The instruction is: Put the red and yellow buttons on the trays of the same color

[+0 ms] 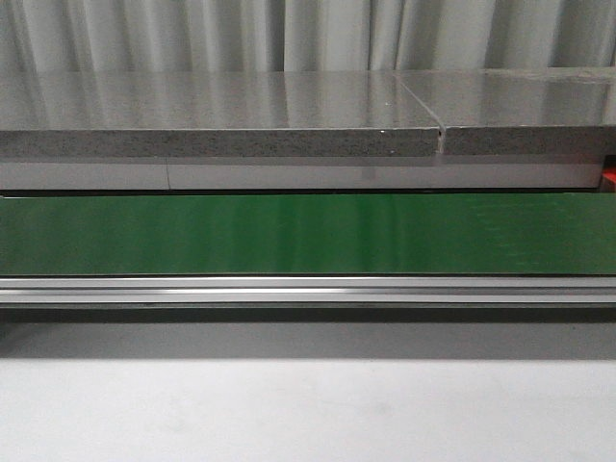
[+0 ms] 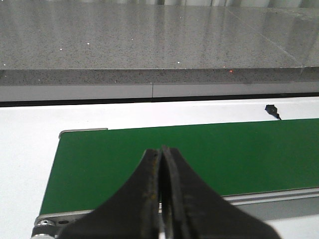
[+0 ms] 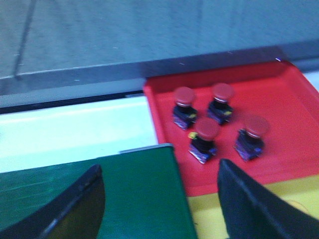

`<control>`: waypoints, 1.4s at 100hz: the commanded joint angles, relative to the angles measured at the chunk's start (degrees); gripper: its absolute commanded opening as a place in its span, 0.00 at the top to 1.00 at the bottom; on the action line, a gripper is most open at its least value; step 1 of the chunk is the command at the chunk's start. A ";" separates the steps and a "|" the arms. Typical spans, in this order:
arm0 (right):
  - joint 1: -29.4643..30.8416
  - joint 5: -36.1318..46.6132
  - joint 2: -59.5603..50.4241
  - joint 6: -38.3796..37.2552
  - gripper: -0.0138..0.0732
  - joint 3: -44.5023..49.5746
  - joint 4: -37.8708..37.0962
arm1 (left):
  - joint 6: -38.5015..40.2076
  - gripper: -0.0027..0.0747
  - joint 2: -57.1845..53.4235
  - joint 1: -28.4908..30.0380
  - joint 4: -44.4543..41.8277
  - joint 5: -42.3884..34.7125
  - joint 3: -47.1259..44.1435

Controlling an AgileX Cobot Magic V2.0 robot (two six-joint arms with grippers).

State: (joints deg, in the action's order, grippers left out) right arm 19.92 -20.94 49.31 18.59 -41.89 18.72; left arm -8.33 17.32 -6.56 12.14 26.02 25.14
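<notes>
In the right wrist view, several red buttons (image 3: 207, 132) with dark bases stand on the red tray (image 3: 279, 92). A strip of the yellow tray (image 3: 209, 211) shows beside it, close to the end of the green belt (image 3: 134, 194). My right gripper (image 3: 159, 172) is open, nothing between its fingers, hovering over the belt's end and the trays' edge. My left gripper (image 2: 161, 152) is shut with nothing in it, above the other end of the green belt (image 2: 199, 149). The edge of a yellow button is in view. The front view shows neither gripper.
A green conveyor belt (image 1: 308, 234) with a metal rail (image 1: 308, 289) crosses the front view. Behind it stands a grey stone counter (image 1: 221, 115). White table surface (image 1: 308, 414) lies in front. A small dark object (image 2: 271, 109) lies on the white surface beyond the belt.
</notes>
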 commanded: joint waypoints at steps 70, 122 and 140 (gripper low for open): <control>-10.59 -5.43 -31.67 4.92 0.93 11.61 -1.37 | 0.16 0.99 0.45 -0.46 0.92 -4.30 1.63; -10.59 -5.77 -31.88 4.92 0.92 11.61 -1.31 | 0.16 0.99 0.45 -0.46 0.92 -4.30 1.63; -10.59 -5.77 -31.88 4.92 0.92 11.61 -1.31 | 0.16 0.99 0.45 -0.46 0.92 -4.30 1.63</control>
State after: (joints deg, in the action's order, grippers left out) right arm 9.43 -30.65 17.03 22.92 -28.95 17.30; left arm -8.33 17.32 -6.56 12.14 26.02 25.14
